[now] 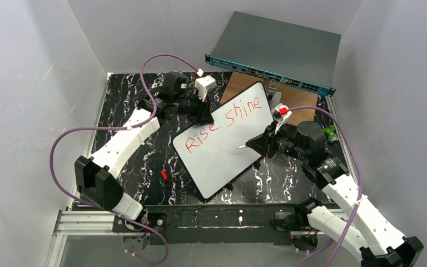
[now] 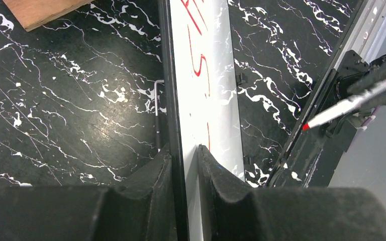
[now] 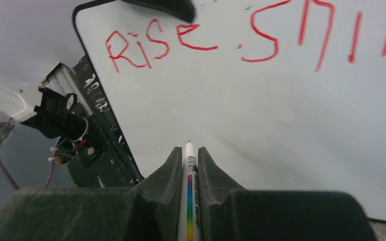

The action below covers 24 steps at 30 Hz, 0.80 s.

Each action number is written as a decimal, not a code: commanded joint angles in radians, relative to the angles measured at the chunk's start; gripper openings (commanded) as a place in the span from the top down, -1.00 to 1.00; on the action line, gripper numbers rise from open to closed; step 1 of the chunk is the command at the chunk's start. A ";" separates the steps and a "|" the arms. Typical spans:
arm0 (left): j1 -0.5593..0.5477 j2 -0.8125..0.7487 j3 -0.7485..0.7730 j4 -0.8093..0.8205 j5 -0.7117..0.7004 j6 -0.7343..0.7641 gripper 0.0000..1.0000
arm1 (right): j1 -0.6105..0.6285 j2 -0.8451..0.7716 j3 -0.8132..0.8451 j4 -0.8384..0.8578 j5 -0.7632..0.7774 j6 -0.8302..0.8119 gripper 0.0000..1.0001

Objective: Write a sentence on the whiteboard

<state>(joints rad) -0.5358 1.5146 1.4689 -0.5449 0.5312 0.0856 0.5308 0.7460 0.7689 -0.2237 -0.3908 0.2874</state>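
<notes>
The whiteboard [image 1: 222,153] is tilted up off the black marbled table. The sentence [image 1: 225,123] reads "Rise shine" in red on one line; it also shows in the right wrist view [image 3: 181,42]. My left gripper [image 1: 203,111] is shut on the board's upper edge, with the board [image 2: 206,75] edge-on between its fingers [image 2: 216,170]. My right gripper [image 1: 257,143] is shut on a white marker [image 3: 190,191] with a rainbow stripe. The marker's red tip [image 2: 305,127] points at the blank area below the writing, a little off the surface.
A grey metal box with a teal front [image 1: 272,55] stands at the back, with a wooden board [image 1: 244,89] before it. A small red cap [image 1: 164,174] lies on the table left of the whiteboard. A metal handle is on the board's upper edge. Grey walls enclose the table.
</notes>
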 commanded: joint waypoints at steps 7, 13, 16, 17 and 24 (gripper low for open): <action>-0.016 0.027 0.012 -0.001 -0.005 -0.005 1.00 | 0.232 0.049 -0.036 0.173 0.081 -0.043 0.97; -0.016 0.035 0.019 -0.001 -0.006 -0.010 1.00 | 0.314 0.116 -0.030 0.247 0.111 -0.065 0.97; -0.016 0.042 0.023 -0.002 -0.003 -0.016 1.00 | 0.347 0.156 -0.020 0.271 0.112 -0.085 0.97; -0.016 0.042 0.025 -0.001 -0.003 -0.018 1.00 | 0.357 0.169 -0.017 0.280 0.112 -0.091 0.97; -0.016 0.047 0.029 -0.002 -0.002 -0.024 1.00 | 0.413 0.290 0.031 0.375 0.117 -0.122 0.97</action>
<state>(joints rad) -0.5358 1.5505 1.4822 -0.5159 0.5159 0.0391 0.9131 0.9840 0.7368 0.0345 -0.2852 0.2073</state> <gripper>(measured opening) 0.189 0.186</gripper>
